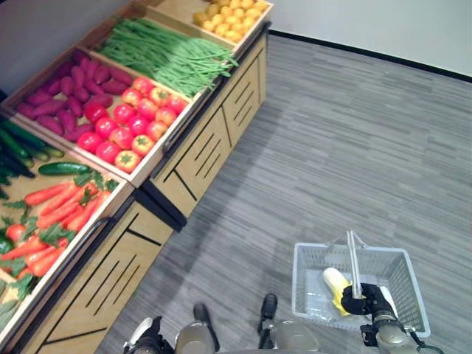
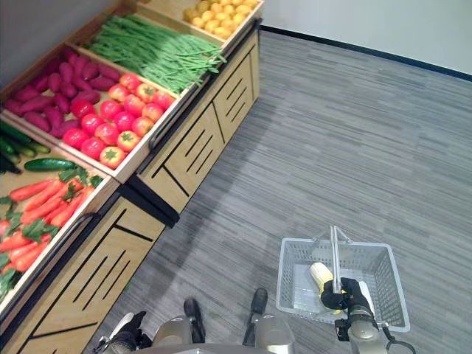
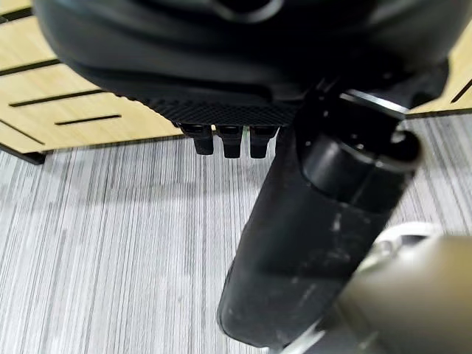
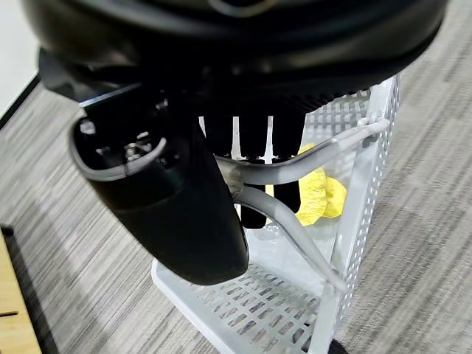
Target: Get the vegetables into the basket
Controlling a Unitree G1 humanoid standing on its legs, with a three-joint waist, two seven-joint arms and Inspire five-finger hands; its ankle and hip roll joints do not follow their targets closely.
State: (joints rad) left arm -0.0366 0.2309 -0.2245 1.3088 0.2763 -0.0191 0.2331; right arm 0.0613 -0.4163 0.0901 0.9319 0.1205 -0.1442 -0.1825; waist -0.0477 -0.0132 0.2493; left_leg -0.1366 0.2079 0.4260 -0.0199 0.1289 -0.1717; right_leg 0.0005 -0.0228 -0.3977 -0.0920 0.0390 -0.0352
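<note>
Wooden produce stand [image 1: 184,173] with carrots [image 1: 55,214], tomatoes [image 1: 125,122]

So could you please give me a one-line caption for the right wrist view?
Right hand curled round the handles of the white basket, a yellow vegetable inside.

A grocery shop's produce aisle is showing here: a wooden display stand [image 1: 184,166] is running from 8 to 12 o'clock, its bins holding carrots [image 1: 55,214], tomatoes [image 1: 125,122], green beans [image 1: 173,55] and purple sweet potatoes [image 1: 63,92], while a plastic shopping basket [image 1: 402,284] is sitting at 5 o'clock.
</note>
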